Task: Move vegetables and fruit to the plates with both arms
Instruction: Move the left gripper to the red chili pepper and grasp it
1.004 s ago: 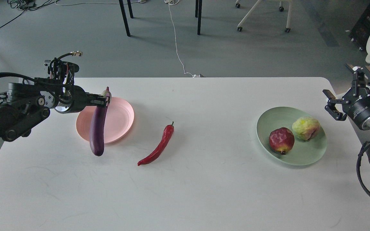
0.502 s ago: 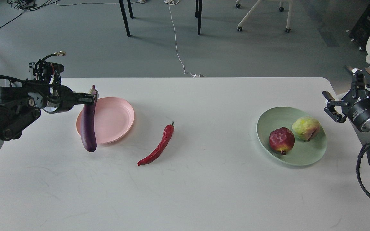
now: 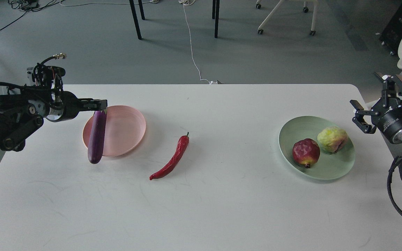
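- Eggplant (image 3: 96, 136) hangs nearly upright from the left gripper (image 3: 100, 104), whose jaws pinch its stem end; the purple body dangles over the left edge of the pink plate (image 3: 124, 129), its tip low over the near-left rim, so it overlaps the rim rather than sitting inside.
- Step in hand, as I judge it: placing the eggplant on the pink plate.
- Next move calls for spreading the jaws to release the hanging eggplant right where it is, at the plate's left side.
- Red chili pepper (image 3: 171, 158) lies on the worktop (image 3: 222, 209) to the right of the pink plate, apart from it and untouched; it waits for its turn.
- Pomegranate (image 3: 305, 152) and yellow-green fruit (image 3: 332, 139) sit side by side in the green plate (image 3: 293, 130) on the right, so the fruit part looks done.
- Right gripper (image 3: 359, 113) hovers at the worktop's right edge, beside the green plate, jaws spread and holding nothing.
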Robot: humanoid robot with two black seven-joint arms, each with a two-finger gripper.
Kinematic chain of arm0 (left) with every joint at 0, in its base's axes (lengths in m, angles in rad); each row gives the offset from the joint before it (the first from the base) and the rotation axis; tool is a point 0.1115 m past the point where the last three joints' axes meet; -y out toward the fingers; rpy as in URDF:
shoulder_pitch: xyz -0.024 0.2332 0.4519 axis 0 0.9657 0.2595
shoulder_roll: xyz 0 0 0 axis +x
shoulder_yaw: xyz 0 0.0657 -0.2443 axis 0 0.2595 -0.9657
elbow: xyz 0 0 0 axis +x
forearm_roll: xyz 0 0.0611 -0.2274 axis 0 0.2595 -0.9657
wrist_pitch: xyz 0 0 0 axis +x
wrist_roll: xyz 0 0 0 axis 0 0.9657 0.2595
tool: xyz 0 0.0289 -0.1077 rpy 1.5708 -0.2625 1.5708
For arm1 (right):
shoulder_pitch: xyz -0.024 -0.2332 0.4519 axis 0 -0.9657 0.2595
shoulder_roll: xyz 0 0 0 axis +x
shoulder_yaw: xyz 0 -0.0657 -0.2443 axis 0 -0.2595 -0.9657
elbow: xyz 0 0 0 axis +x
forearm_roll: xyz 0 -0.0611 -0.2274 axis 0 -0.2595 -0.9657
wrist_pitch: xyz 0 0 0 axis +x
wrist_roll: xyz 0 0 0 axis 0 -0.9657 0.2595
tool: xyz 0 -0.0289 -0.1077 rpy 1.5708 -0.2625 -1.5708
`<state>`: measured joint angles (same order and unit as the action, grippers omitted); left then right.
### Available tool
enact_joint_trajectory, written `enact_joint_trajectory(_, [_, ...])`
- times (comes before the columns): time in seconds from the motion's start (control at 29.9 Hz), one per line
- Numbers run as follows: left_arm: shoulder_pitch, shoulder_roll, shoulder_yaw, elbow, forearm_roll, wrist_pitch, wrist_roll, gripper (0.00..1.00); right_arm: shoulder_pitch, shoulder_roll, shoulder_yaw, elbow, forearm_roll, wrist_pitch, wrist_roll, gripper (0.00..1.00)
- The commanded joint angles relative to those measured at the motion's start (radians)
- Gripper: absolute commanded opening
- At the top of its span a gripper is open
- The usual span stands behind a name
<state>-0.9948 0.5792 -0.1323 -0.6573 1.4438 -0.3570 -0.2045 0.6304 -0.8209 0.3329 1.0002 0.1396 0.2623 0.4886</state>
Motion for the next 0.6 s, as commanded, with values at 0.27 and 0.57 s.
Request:
enact_joint_trajectory(0.27, [-0.084, 0.079, -0.012, -0.427, 0.013, -0.002, 0.014, 0.77, -0.001, 0.0, -0.002, -0.002, 0.0, 0.0, 0.0, 0.97])
enact_joint_trajectory(0.57, [-0.065, -0.041, 0.017, -0.587, 0.119, -0.007, 0.089, 0.81, -0.003, -0.004, 0.0, -0.002, 0.0, 0.0, 0.0, 0.97])
